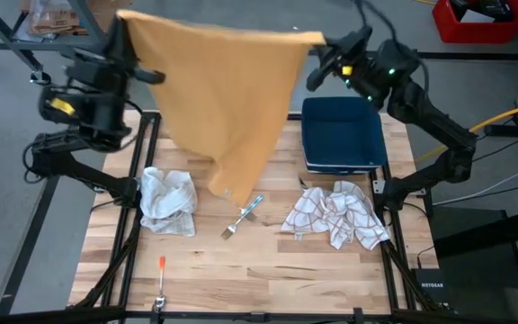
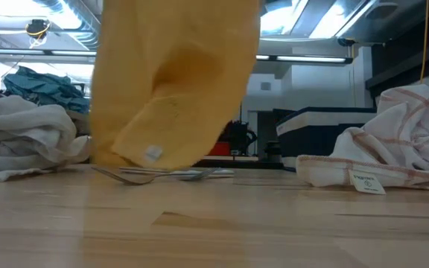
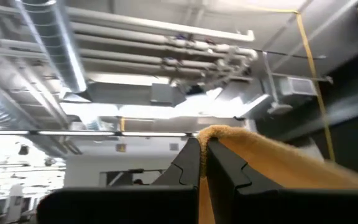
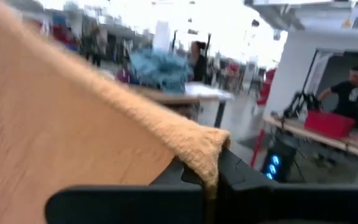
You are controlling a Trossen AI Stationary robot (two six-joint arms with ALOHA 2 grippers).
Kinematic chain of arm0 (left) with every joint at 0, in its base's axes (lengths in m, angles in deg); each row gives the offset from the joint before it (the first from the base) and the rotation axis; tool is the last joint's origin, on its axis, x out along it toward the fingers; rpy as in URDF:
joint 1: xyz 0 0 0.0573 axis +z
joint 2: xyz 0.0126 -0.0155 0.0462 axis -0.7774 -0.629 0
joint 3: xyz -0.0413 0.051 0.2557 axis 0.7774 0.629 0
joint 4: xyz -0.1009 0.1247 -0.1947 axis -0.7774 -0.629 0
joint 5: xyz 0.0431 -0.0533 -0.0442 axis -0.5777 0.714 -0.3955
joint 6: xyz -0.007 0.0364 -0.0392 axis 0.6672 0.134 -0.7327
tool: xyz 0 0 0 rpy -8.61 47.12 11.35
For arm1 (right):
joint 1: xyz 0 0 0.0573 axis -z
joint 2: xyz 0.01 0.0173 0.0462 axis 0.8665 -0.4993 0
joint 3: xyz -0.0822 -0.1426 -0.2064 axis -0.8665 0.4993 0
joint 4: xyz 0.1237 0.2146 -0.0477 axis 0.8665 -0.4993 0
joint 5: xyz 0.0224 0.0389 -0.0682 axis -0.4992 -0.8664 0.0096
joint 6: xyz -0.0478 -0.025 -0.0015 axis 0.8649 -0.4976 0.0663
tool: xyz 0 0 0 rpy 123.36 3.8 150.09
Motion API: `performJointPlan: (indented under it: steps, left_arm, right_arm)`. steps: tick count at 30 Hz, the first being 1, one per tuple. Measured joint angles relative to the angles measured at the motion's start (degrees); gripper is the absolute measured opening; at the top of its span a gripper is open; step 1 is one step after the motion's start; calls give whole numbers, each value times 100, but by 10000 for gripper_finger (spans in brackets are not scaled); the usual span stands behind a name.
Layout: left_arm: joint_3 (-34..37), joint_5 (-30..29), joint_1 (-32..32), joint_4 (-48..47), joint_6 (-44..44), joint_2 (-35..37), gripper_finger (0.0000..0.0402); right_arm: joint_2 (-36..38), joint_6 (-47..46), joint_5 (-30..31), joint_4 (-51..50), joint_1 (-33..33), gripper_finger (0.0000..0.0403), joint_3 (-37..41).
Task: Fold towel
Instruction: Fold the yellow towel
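- Near edge of the wooden table [image 1: 268, 270], about 7 o'clock: small orange-handled tool [image 1: 161, 264] lying alone.
- Mid-table: fork [image 1: 243, 217] near centre; crumpled white cloth [image 1: 168, 200] at 9 o'clock; checked cloth [image 1: 338, 214] at 3 o'clock. Both bunched, untouched.
- Task item: orange towel [image 1: 227, 99] held aloft at 12 o'clock, spread as a sheet; its top edge runs left-right between the two arms.
- Left gripper [image 1: 126, 29] clenched on the towel's left top corner; the wrist view shows cloth nipped between the dark fingers [image 3: 191, 168].
- Right gripper [image 1: 322, 45] clenched on the right top corner; the hem drapes over its fingers [image 4: 238, 171].
- Key relation: the towel hangs straight below both claws and tapers to a low corner with a white tag [image 2: 153, 153]. In the low view that corner sits at or just above the wood by the fork; contact cannot be told.
- Judgement: the right arm is nearer the table; the lay-down needs both to lower together, and the fork lies under the drop zone.
- Far side: dark blue tray [image 1: 343, 133] at 1 o'clock, beside the right arm.
- Room: ceiling ducts overhead, benches, a red bin, people standing far off.
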Motion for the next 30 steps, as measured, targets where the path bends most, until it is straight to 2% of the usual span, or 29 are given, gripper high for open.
performJointPlan:
  steps: [5,12,18,25,30]
  left_arm:
    - [-363,130,472,-605,-572,-6,0]
    - [-552,589,1255,-1449,-1599,-47,0]
    - [-552,654,1814,-1580,-1850,-170,0]
    - [-562,1333,2469,-1492,-2228,-354,0]
    - [-563,1439,2910,-1504,-2369,-398,0]
  right_arm:
    - [-20,-1,-554,723,477,2,0]
    - [-22,-4,-880,969,1019,2,0]
    - [-49,-6,-1111,1266,1442,1,0]
    - [-394,-219,-1516,1952,1848,1,0]
    - [-641,-217,-1612,2315,2008,1,0]
